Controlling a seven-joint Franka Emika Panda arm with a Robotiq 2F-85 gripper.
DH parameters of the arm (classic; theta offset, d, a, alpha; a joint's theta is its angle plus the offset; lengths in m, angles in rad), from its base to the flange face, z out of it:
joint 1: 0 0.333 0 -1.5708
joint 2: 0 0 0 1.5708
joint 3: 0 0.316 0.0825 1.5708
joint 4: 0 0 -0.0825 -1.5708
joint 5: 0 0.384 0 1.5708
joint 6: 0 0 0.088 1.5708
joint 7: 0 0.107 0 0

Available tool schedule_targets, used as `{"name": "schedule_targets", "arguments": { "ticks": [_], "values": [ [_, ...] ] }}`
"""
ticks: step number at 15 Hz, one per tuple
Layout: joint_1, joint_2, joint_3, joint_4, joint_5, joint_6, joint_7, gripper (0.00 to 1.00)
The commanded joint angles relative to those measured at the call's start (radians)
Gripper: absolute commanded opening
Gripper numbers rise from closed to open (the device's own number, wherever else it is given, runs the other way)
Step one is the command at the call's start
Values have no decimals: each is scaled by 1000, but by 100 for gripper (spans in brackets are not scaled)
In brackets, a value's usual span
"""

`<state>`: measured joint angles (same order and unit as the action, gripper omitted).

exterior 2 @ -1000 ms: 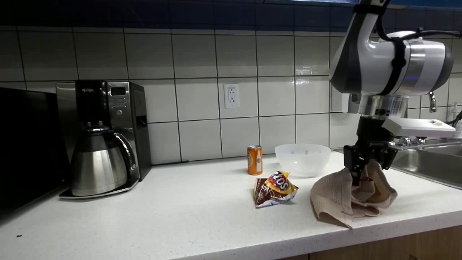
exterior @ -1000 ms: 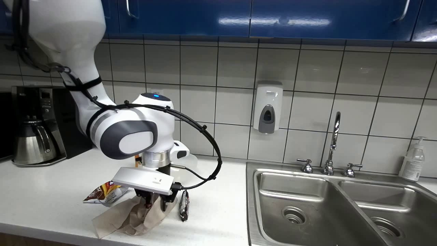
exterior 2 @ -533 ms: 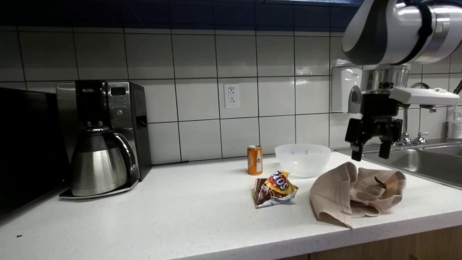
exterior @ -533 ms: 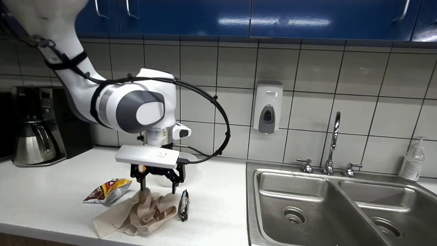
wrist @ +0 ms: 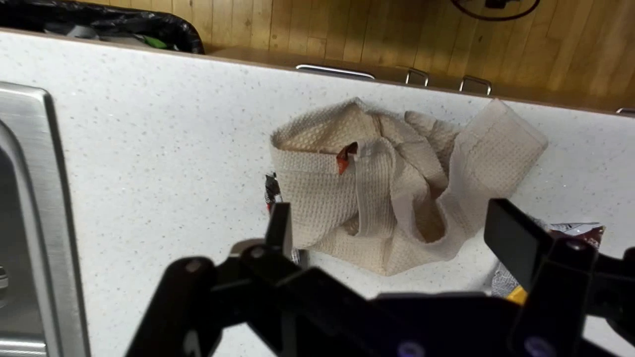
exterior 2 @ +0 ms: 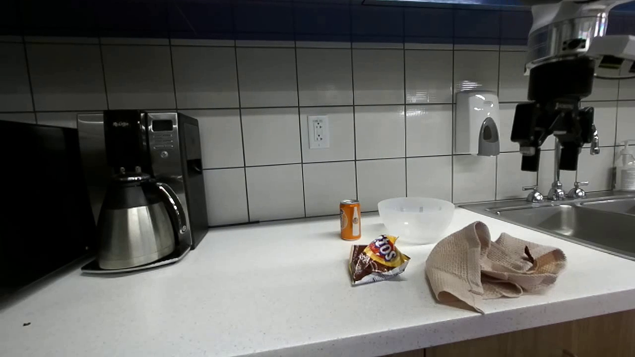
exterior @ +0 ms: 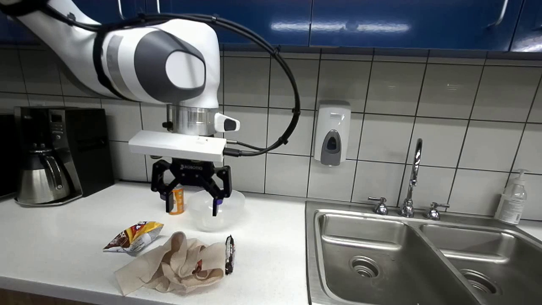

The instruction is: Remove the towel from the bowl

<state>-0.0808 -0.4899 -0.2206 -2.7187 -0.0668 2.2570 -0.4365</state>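
Claw: A moment ago my claw [exterior: 192, 208] was down in the towel [exterior 2: 488, 270]. Now it has let go and gone up high above the counter [exterior 2: 248, 292]. Its fingers [exterior: 170, 203] are spread wide, with nothing between them.
Towel: It lies in a crumpled heap on the counter, near the front edge. Since I let go, its loose side has flopped out a bit toward 3 o'clock. A little red bit [wrist: 343, 160] pokes from the folds; I can't tell what it is.
Bowl: The see-through bowl [exterior 2: 416, 223] stands apart, at 10 o'clock from the towel in an exterior view. I see no cloth in it.
Job: The towel is on the counter and not in the bowl, so I think the job is done. Going down again might snag a fold.
Snacks: From the towel, in an exterior view, the chip bag [exterior 2: 379, 262] sits at 9 o'clock and the orange can [exterior 2: 350, 220] at 10, farther back. In an exterior view, a thin dark packet [exterior: 230, 255] is just beside the towel at 3 o'clock; I can't tell if they touch.
Kitchen: From the towel, in an exterior view, the coffee maker [exterior 2: 166, 168] is well away between 9 and 10 o'clock, the sink [exterior 2: 585, 223] at 2. The soap box [exterior 2: 471, 124] hangs on the tile wall [exterior 2: 379, 134] at 12.
Floor: In the wrist view I see the wood floor [wrist: 307, 29] at 12 o'clock and a black plastic bag [wrist: 171, 29] at 10.
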Motion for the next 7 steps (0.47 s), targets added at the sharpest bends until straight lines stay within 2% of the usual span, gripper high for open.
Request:
{"name": "schedule_targets", "arguments": {
  "ticks": [1,2,3,7],
  "values": [
    [-71,-137,20,-8,-92,-135,38,100],
    [-85,-154,22,-6,-117,-158,43,100],
    [-43,-88,-5,2,-71,-99,9,100],
    [-62,-127,-8,2,-97,-133,14,100]
  ]
}}
